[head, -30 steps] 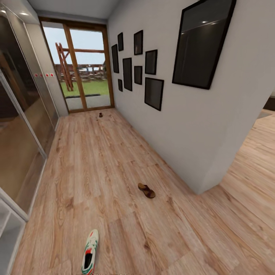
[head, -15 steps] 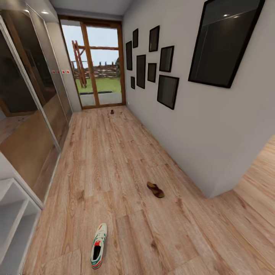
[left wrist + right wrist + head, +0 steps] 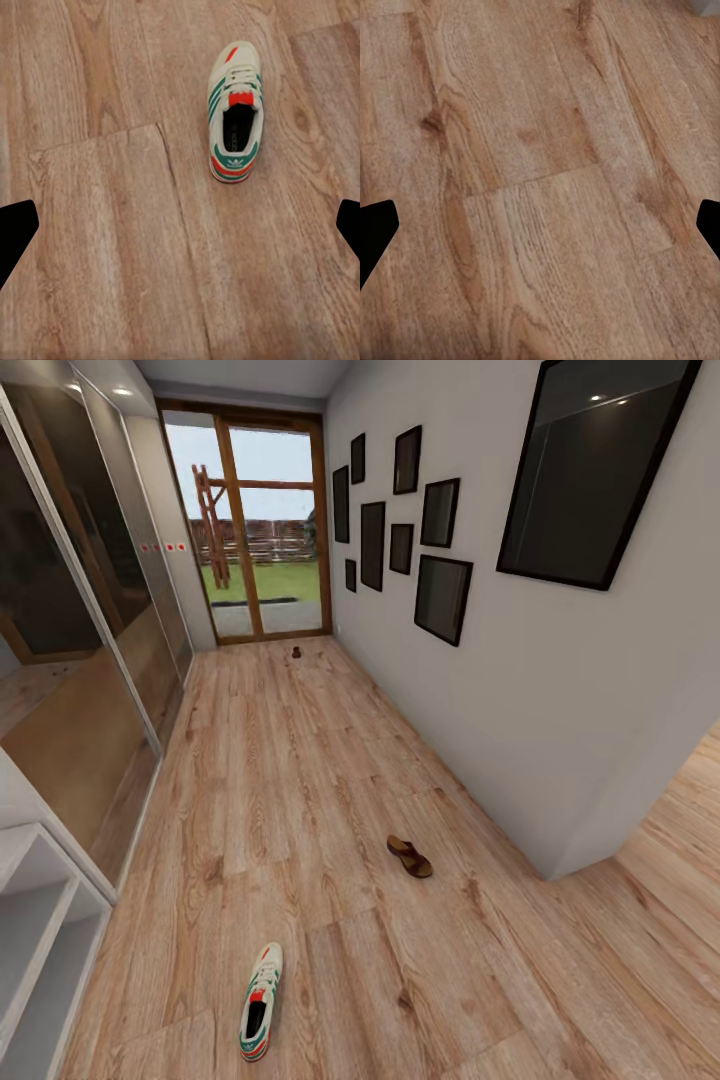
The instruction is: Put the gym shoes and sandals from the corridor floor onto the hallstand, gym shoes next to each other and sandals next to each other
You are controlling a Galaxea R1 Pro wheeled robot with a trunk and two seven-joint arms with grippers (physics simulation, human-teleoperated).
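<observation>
Lying on the floor (image 3: 300, 780): sneaker (image 3: 260, 1002) at 6 o'clock, sandal (image 3: 410, 856) at 4; both grippers (image 3: 180, 225) (image 3: 540, 225) spread wide, empty.

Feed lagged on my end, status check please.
Both grippers open, empty. One gym shoe and two sandals on corridor floor. Hallstand at left. Nothing in the way.
</observation>
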